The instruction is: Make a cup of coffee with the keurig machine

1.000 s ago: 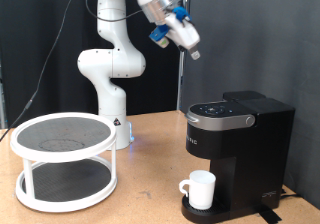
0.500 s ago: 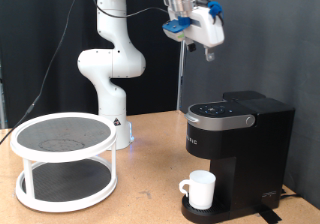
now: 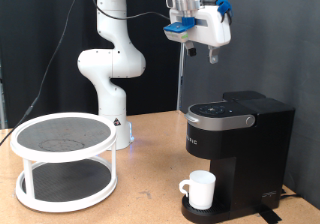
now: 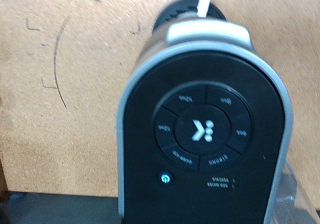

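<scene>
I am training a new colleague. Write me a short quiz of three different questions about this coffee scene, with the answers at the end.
1. True or false: the cup stands on the drip base of the keurig machine.
2. Where is the claw? A) touching the cup B) in the air above the machine C) inside the white two-tier rack
3. Fill in: in the exterior view, the rack stands at the machine's ____ side.

Key: 1 true. 2 B: the claw hangs above the machine and touches nothing; the wrist view looks down on the lid and its ring of buttons. 3 left.
</scene>
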Available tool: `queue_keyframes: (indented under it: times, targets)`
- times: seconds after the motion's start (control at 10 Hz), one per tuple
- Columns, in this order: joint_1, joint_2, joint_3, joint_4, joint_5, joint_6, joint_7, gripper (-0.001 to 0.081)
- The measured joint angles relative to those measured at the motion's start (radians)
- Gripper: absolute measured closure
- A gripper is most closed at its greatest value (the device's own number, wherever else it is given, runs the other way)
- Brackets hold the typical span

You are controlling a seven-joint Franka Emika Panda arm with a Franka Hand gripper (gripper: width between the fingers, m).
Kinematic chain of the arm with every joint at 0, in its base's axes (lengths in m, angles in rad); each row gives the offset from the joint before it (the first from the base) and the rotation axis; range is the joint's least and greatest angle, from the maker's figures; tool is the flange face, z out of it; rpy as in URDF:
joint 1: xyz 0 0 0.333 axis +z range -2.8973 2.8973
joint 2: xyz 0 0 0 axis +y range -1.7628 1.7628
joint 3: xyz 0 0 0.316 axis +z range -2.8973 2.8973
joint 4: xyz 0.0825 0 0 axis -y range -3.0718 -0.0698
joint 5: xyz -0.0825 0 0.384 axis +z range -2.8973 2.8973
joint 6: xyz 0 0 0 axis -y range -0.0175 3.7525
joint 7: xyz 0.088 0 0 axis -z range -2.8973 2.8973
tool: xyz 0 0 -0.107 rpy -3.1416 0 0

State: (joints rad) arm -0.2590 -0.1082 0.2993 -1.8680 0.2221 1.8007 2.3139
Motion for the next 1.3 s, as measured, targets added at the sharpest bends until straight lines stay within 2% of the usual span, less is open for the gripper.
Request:
queue_keyframes:
  times: [0.6,1.0,1.1,1.2,1.3]
  targets:
    - [0.010,0.032,0.052,-0.009,-0.032,0.018,-0.020,0.0071]
    - [0.011,0.045,0.073,-0.055,-0.042,0.059,-0.009,0.0071]
    - [0.011,0.047,0.073,-0.064,-0.042,0.063,-0.009,0.0161]
    - [0.011,0.049,0.073,-0.072,-0.039,0.068,-0.008,0.0161]
    - [0.011,0.051,0.073,-0.076,-0.037,0.072,-0.006,0.0335]
